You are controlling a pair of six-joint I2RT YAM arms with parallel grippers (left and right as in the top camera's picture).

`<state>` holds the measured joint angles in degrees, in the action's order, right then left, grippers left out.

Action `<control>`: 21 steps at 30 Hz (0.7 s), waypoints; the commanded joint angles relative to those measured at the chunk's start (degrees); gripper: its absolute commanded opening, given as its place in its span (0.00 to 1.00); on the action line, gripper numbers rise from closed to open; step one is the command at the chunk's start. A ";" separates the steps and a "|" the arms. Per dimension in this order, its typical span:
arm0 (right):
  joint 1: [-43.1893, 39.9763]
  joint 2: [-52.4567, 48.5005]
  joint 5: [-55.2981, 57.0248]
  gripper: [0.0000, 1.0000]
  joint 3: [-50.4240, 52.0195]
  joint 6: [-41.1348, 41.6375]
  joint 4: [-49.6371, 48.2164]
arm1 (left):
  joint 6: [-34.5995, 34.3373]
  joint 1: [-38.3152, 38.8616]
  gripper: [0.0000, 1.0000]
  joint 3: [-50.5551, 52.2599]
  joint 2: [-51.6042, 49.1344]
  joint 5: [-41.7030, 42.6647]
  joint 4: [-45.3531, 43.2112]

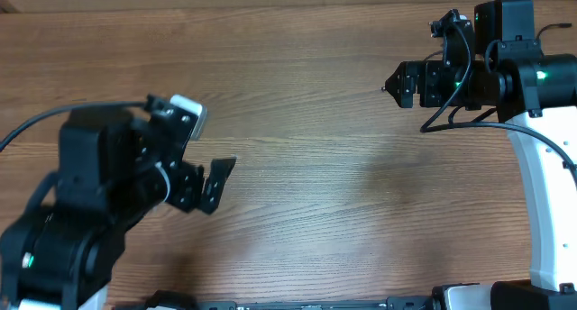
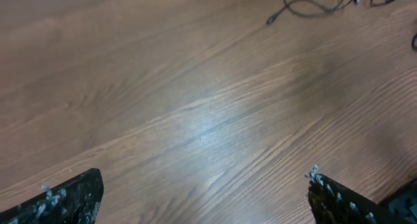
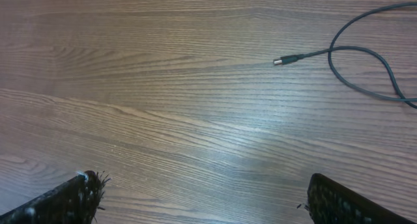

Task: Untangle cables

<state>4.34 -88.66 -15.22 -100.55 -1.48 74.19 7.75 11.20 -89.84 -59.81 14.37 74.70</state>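
In the right wrist view one thin black cable [image 3: 365, 61] lies on the wood at the upper right, its small plug end [image 3: 281, 60] pointing left. My right gripper [image 3: 203, 180] hangs open well short of it, over bare wood. The left wrist view shows looped cables [image 2: 313, 8] at the far top right, one plug end [image 2: 270, 20] sticking out. My left gripper [image 2: 205, 178] is open and far from them. Overhead, the left gripper [image 1: 219, 186] is at the lower left and the right gripper [image 1: 392, 86] at the upper right. A thin black cord [image 1: 442, 121] trails from under the right arm.
The wooden table [image 1: 315, 193] fills the view between the two arms. The right arm's white base [image 1: 541, 211] stands along the right edge. The left arm's bulk [image 1: 81, 211] covers the lower left corner.
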 commanded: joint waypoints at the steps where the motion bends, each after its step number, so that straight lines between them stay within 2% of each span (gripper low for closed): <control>1: 0.15 0.39 -0.31 1.00 -0.66 -0.02 -0.15 | 1.25 -0.31 1.00 -1.01 3.13 0.09 0.20; 14: 0.15 0.39 -0.31 1.00 -0.66 0.00 -0.17 | 1.68 -0.37 1.00 0.04 9.46 -0.79 1.62; 18: 0.15 0.39 -0.31 1.00 -0.66 0.00 -0.17 | 1.18 -0.37 1.00 4.61 12.31 -0.74 0.94; 21: 0.15 0.39 -0.31 1.00 -0.66 -0.02 -0.15 | 0.79 -0.42 1.00 11.63 16.15 -0.59 -2.93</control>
<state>4.34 -88.66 -15.22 -100.55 -1.48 74.19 7.94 11.20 -82.85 -46.39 14.33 73.12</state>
